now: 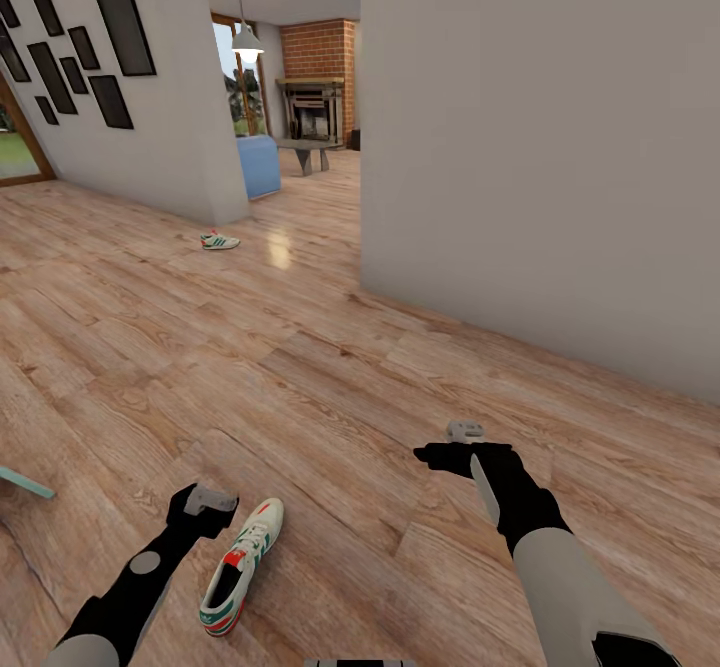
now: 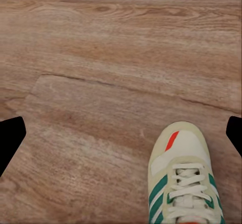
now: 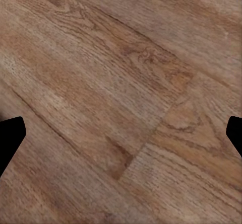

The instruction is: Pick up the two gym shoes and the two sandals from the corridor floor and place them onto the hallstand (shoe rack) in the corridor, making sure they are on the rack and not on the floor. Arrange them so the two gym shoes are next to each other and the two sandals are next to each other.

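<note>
One gym shoe (image 1: 243,567), white with green stripes and red-orange accents, lies on the corridor floor (image 1: 330,387) close in front of me, toe pointing away. My left gripper (image 1: 208,500) hovers open just left of its toe. In the left wrist view the gym shoe's toe and laces (image 2: 184,178) sit off to one side of the open left gripper (image 2: 121,136), untouched. The second gym shoe (image 1: 219,241) lies far off near a wall corner. My right gripper (image 1: 462,432) hangs open over bare planks (image 3: 121,103), holding nothing. The sandals and the hallstand are out of view.
A big grey wall (image 1: 540,147) juts in on the right. The left wall carries dark picture frames (image 1: 80,47). A teal frame corner (image 1: 25,484) pokes in at the left edge. A blue sofa (image 1: 260,165) and brick fireplace (image 1: 318,97) stand beyond the opening.
</note>
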{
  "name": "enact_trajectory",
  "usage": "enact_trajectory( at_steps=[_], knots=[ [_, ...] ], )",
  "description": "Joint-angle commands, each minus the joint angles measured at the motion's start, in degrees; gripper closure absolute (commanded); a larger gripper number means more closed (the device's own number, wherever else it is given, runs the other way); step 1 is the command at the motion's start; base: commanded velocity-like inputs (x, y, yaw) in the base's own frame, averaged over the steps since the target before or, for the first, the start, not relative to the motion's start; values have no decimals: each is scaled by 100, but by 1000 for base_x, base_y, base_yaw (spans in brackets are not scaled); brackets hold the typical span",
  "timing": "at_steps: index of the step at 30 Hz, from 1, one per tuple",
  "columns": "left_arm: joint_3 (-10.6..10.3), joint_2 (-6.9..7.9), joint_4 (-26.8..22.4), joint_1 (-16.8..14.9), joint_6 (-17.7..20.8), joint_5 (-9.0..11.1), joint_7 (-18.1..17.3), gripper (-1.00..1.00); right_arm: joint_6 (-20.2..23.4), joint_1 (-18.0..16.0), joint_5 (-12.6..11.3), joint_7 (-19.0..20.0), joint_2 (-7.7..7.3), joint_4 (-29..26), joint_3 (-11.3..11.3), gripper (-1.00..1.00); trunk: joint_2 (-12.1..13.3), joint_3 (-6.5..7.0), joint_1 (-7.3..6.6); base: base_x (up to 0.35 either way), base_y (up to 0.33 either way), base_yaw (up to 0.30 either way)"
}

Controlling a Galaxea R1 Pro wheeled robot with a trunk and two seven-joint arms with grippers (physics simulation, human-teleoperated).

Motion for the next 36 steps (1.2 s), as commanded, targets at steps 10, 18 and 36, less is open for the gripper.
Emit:
enact_trajectory(
  at_steps=[10,18,36],
  knots=[
    [47,82,559,-3,-361,-58,-32,-100,24,-3,61,49,8,-9,-37,-100,-2,-5,-1,0,0,0],
    [42,158,985,-3,-660,-58,-34,-100,24,-3,61,48,8,-8,-37,-100,-2,-5,-1,0,0,0],
    [39,173,1578,-3,-823,-58,-41,-100,24,-3,61,39,8,-9,-55,-100,-2,-5,-1,0,0,0]
  ],
)
